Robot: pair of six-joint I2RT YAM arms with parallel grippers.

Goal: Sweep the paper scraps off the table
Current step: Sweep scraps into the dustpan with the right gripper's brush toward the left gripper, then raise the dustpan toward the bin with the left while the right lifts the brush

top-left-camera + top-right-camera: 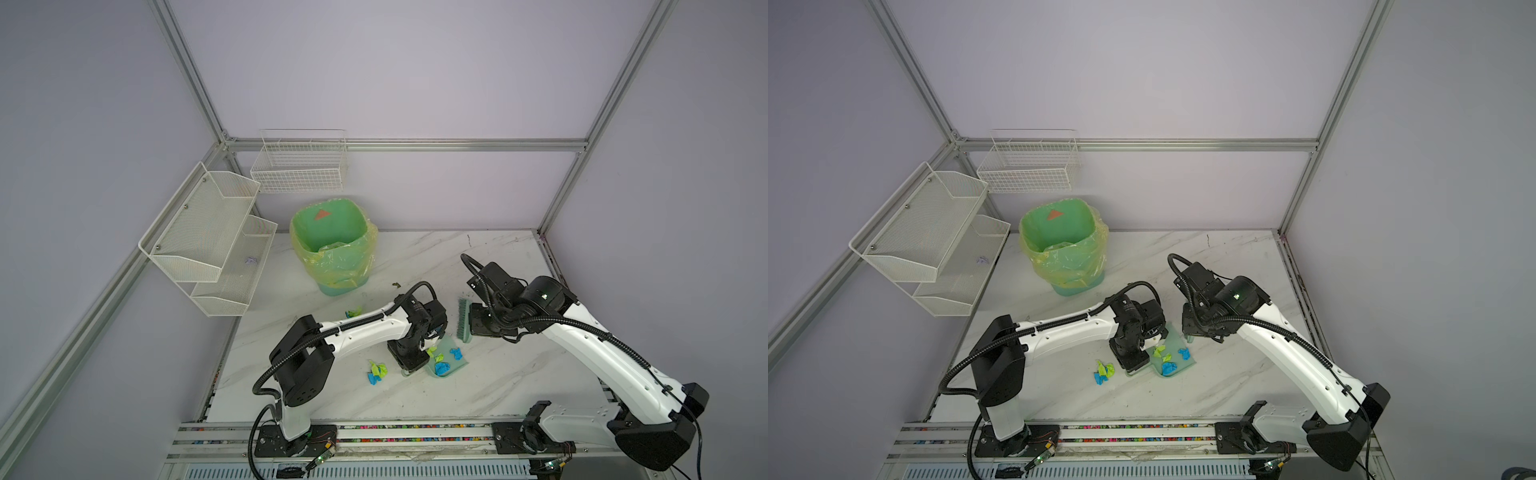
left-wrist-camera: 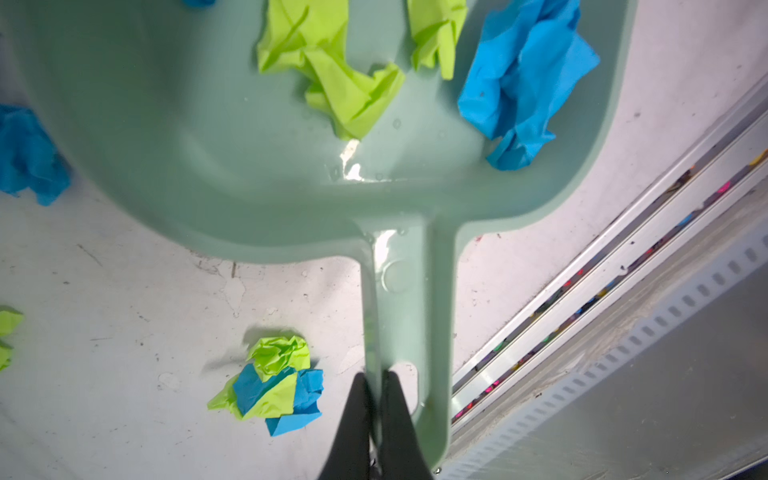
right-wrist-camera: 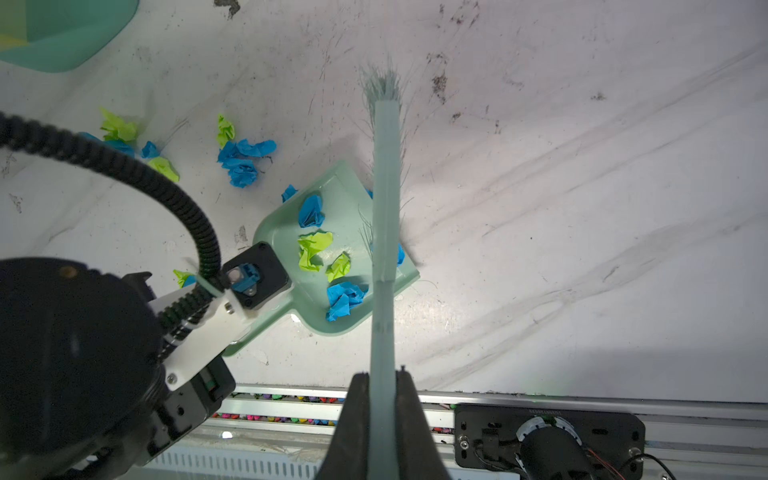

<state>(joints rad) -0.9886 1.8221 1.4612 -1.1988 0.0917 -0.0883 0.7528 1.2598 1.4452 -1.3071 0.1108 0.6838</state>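
My left gripper (image 2: 376, 374) is shut on the handle of a pale green dustpan (image 2: 187, 104) that lies on the white marble table (image 1: 519, 374). Several blue and yellow-green paper scraps (image 2: 528, 75) sit in the pan (image 1: 451, 357). Other scraps lie on the table beside it: a cluster (image 1: 376, 371) left of the pan and another (image 1: 353, 311) half hidden behind the left arm. My right gripper (image 3: 382, 378) is shut on the handle of a green brush (image 3: 386, 166), held just above the pan's right edge. The brush (image 1: 463, 322) stands just behind the pan.
A green bin (image 1: 332, 245) with a yellow liner stands at the back left of the table. White wire baskets (image 1: 208, 237) hang on the left wall, one holding a lilac wad (image 1: 250, 260). A dark speck (image 1: 396, 285) lies near the bin. An aluminium rail (image 1: 374, 432) edges the front.
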